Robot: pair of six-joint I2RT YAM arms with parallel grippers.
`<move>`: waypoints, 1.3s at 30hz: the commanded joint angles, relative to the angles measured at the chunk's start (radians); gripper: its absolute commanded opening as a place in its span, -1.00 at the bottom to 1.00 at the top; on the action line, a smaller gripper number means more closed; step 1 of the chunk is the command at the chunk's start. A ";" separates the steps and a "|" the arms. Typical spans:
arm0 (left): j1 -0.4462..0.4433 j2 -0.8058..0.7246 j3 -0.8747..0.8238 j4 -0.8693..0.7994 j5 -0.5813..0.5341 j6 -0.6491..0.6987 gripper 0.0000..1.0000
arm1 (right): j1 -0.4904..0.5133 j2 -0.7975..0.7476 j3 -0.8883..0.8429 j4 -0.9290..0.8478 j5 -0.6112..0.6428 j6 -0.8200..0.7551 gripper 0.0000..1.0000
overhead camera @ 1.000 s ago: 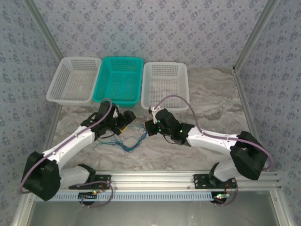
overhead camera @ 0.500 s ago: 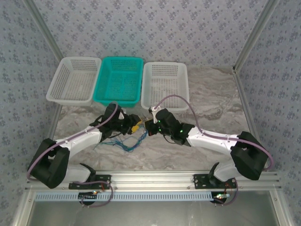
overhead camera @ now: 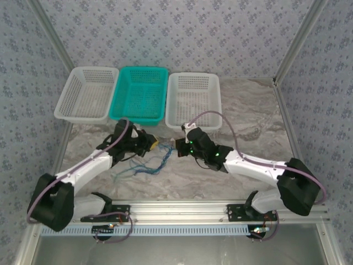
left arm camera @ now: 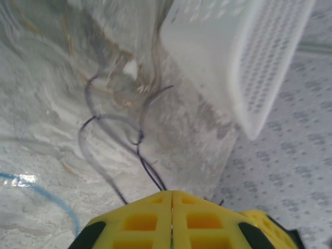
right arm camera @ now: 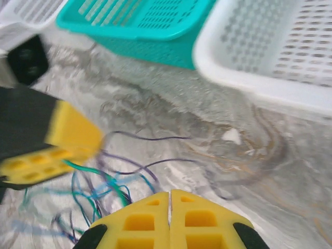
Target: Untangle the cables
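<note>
Pull-apart step, I reckon. Left fingers (left arm camera: 171,199) clenched on a green strand of the cables (overhead camera: 151,165); right fingers (right arm camera: 169,199) clenched, catch unclear. Tangle on bench (overhead camera: 248,132), 6 o'clock of teal basket (overhead camera: 117,102). Next: spread arms gently toward 9 and 3.

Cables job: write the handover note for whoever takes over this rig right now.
Left gripper: shut, apparently on a green strand of the thin blue, green and purple cables that runs in at its fingertips.
Right gripper: shut over the tangle; whether it pinches a strand is unclear.
Cables: one tangle on the marble-patterned table, in front of the teal plastic basket.
Done: no strand separated yet.
Left: pull the strands apart.
</note>
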 commanded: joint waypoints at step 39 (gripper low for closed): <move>0.668 -0.300 0.111 -0.596 0.024 0.435 -1.00 | -0.503 -0.526 -0.237 -0.501 0.069 0.301 -1.00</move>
